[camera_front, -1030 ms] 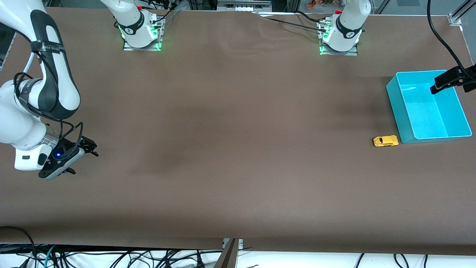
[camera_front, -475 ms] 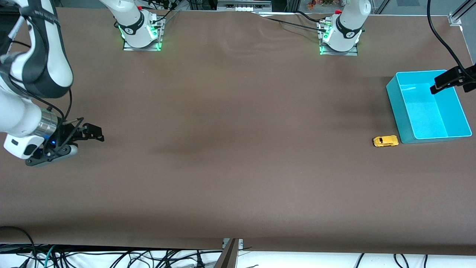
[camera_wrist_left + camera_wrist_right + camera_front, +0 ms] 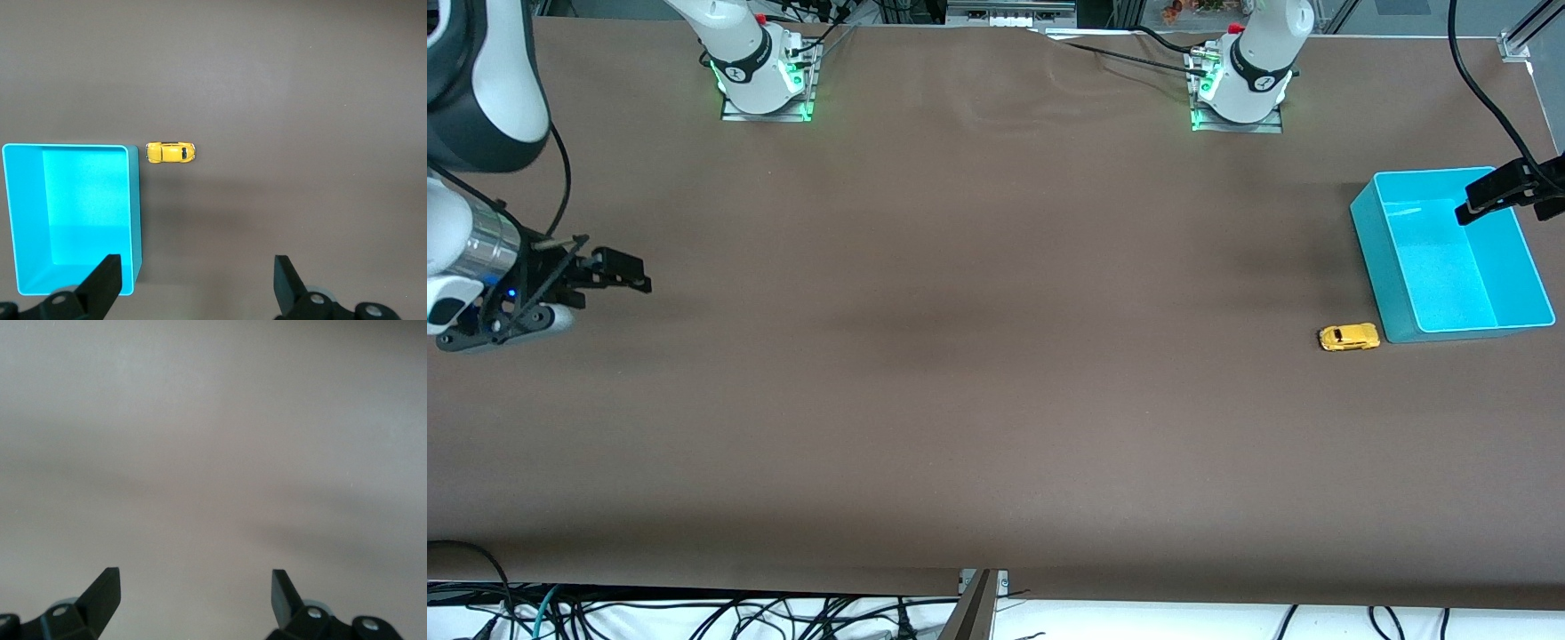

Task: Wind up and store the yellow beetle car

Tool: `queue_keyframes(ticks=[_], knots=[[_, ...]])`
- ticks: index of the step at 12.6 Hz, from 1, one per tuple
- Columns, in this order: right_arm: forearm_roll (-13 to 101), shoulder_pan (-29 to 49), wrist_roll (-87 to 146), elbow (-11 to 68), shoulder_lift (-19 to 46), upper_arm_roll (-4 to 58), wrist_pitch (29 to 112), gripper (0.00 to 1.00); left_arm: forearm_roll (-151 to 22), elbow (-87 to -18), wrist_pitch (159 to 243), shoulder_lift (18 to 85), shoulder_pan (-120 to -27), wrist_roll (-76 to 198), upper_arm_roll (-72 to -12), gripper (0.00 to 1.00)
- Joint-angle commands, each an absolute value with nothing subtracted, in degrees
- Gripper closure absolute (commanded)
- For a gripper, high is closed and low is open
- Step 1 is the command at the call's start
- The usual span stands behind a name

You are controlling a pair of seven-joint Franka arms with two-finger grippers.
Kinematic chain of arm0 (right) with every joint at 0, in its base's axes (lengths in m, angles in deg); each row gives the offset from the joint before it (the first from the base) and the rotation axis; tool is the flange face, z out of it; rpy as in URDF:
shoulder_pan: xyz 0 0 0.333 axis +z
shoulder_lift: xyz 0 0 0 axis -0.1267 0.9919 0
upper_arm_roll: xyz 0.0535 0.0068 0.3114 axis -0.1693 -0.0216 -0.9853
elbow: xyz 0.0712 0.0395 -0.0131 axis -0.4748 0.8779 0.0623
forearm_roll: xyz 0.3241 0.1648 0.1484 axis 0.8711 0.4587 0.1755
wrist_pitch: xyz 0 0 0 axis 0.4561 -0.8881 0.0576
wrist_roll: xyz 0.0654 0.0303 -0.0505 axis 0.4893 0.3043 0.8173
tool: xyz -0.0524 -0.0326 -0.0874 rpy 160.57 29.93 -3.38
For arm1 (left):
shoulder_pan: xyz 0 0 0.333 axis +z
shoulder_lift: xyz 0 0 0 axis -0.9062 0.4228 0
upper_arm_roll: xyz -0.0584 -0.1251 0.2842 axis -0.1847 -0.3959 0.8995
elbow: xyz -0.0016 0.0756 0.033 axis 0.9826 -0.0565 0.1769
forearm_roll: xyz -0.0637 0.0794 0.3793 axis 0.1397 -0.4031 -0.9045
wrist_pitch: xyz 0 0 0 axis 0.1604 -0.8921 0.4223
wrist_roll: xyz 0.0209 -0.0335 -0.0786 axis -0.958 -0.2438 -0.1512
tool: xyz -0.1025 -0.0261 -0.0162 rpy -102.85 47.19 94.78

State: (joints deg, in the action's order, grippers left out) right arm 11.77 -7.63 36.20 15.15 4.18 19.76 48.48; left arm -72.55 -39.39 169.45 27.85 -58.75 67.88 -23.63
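Observation:
The yellow beetle car (image 3: 1349, 337) sits on the brown table beside the turquoise bin (image 3: 1383, 284), at the bin's corner nearest the front camera. It also shows in the left wrist view (image 3: 170, 152), next to the bin (image 3: 133, 200). My left gripper (image 3: 1485, 197) hangs open and empty high over the bin, jaws wide apart (image 3: 197, 267). My right gripper (image 3: 618, 271) is open and empty over bare table at the right arm's end, away from the car; its wrist view (image 3: 193, 580) shows only the table.
The bin is empty inside. A black cable (image 3: 1480, 80) hangs over the table corner near the bin. The two arm bases (image 3: 765, 80) (image 3: 1240, 89) stand along the table's back edge.
The right arm has lifted and swung toward its end of the table, carrying its open gripper with it. The car, the bin and the left gripper have not moved.

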Motion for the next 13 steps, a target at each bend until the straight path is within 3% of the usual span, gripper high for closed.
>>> queue_keyframes(ticks=[1, 10, 11, 13], knots=[[11.2, -7.6, 35.6, 14.7, 3.0, 19.2, 46.1, 0.00, -71.5, -38.0, 168.6, 28.5, -58.4, 67.6, -23.9, 0.00], [2.1, -8.2, 35.5, 15.1, -2.5, 21.4, 48.3, 0.00, -73.8, -39.7, 167.4, 31.5, -58.7, 71.0, -24.3, 0.00], [1.7, -8.2, 35.6, 15.2, -2.9, 21.4, 48.1, 0.00, -74.4, -41.1, 168.3, 31.8, -58.9, 71.4, -24.3, 0.00], [0.9, -8.6, 35.3, 15.7, -2.9, 21.5, 47.9, 0.00, -76.3, -52.0, 177.8, 28.4, -59.0, 73.8, -24.4, 0.00]])
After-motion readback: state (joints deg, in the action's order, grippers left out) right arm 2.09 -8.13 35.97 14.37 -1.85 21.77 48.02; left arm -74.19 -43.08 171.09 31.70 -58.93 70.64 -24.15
